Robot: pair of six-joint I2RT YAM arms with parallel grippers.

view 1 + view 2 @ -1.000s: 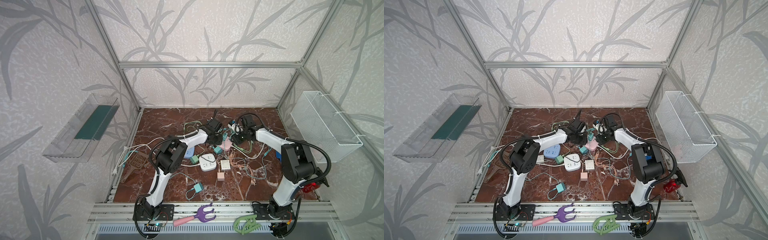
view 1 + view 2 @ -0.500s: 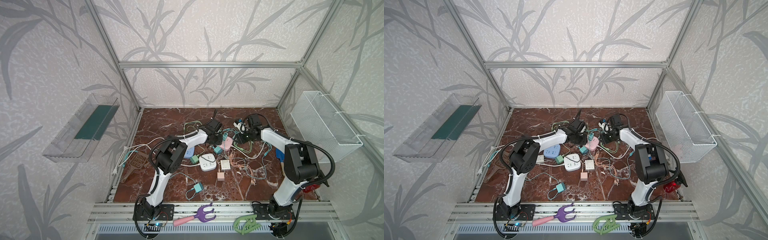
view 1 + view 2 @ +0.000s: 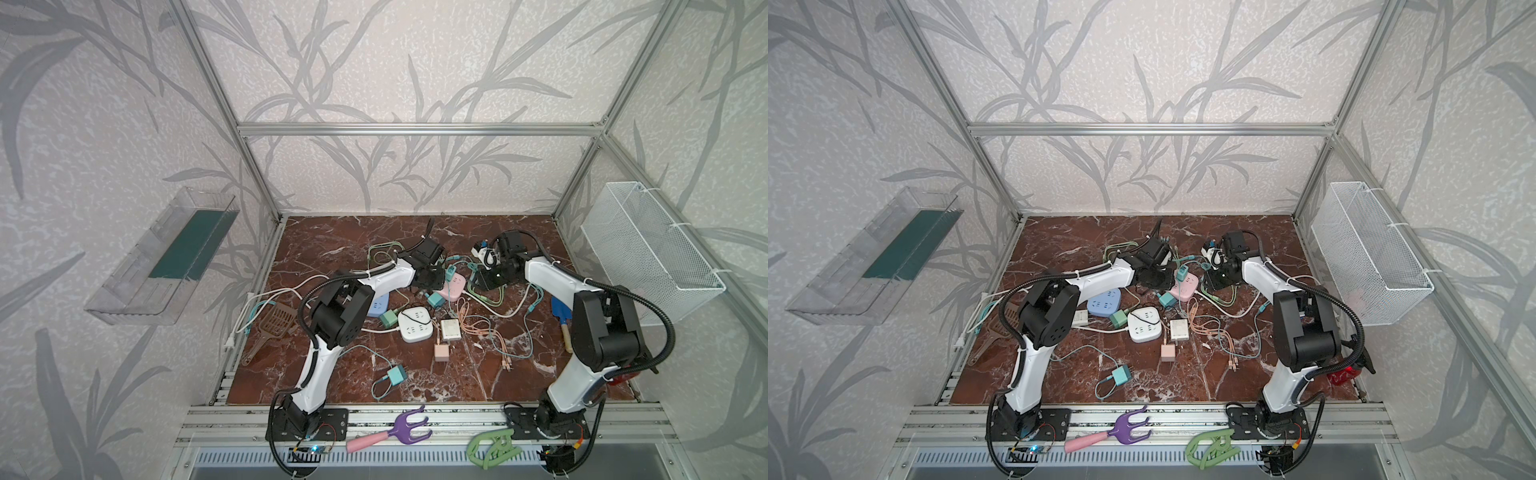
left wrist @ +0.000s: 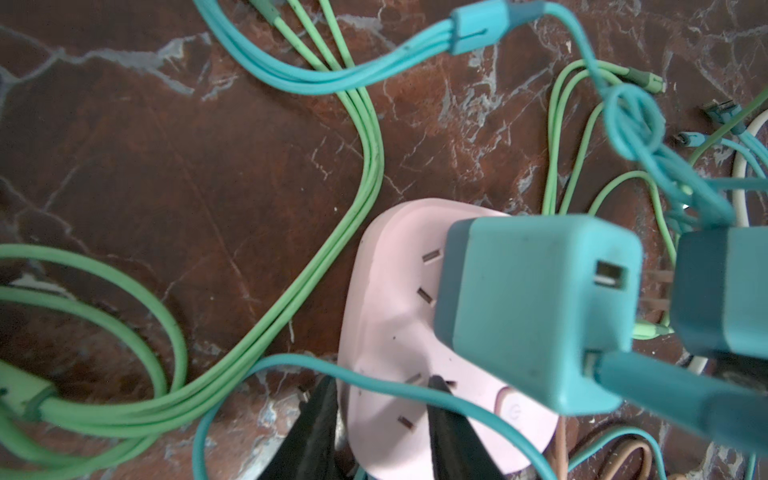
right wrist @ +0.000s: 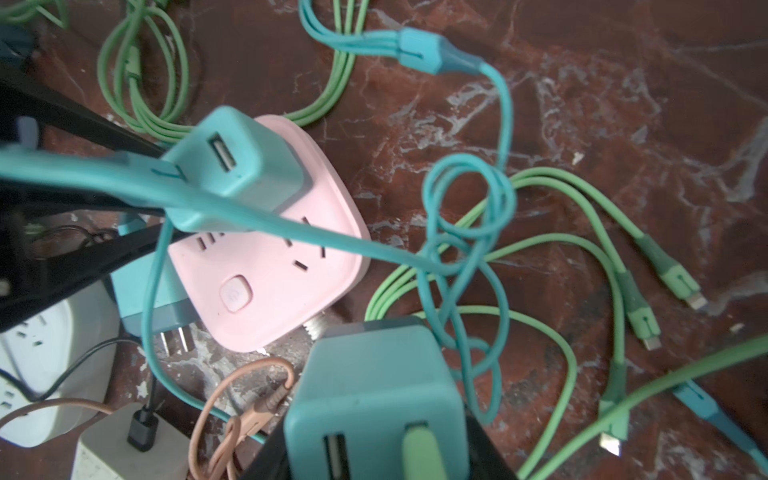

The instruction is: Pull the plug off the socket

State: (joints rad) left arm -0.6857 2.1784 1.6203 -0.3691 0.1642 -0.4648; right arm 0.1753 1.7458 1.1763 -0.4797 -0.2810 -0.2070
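Two claws closed: left claw [image 4: 382, 386] pinching the pink socket [image 4: 390, 266], right claw [image 5: 378, 424] gripping a teal plug [image 5: 370, 374] just beside it, apparently unplugged.

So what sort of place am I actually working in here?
Likely a purpose-built robot test cell, not a real room: a silver aluminium frame boxes in leaf-print wall panels, and the brown marble-patterned tabletop is strewn with staged clutter like the pink power strip and a teal cube charger.
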